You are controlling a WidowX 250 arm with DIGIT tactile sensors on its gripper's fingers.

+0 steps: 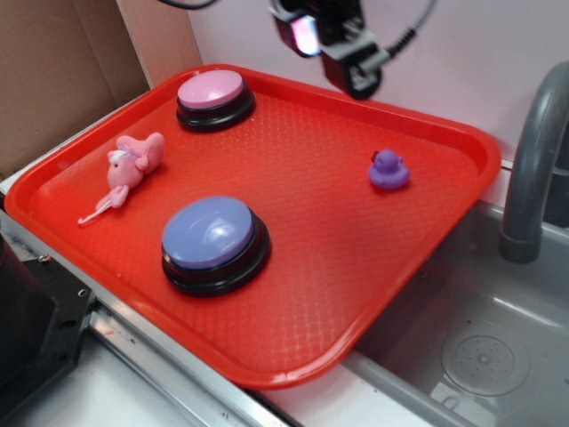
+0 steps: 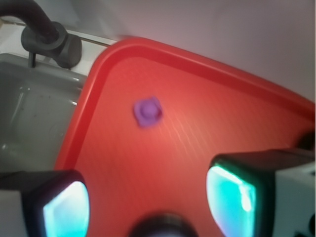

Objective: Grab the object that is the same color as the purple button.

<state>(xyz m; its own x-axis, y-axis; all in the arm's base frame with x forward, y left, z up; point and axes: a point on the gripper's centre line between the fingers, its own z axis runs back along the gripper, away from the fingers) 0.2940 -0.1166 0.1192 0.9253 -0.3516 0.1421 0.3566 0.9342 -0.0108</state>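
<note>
wrist view alone shows jaws apart; duck (image 2: 147, 111) blurred, seemingly untouched.

Not much of the black robot gripper (image 1: 333, 49) can be made out in the exterior view: it's cropped by the top edge, so how the jaws stand can't be told there. In the wrist view the two glowing teal finger pads (image 2: 66, 210) are cut off at the bottom edge and smeared soft. The tiny purple rubber duck (image 2: 147, 111) is blurred into a shapeless blob there, beak and head not readable. The grey curved faucet (image 1: 533, 169) is clipped by the right edge in the exterior view, and the red plastic tray (image 2: 207, 61) is cropped on the right in the wrist view.
</note>
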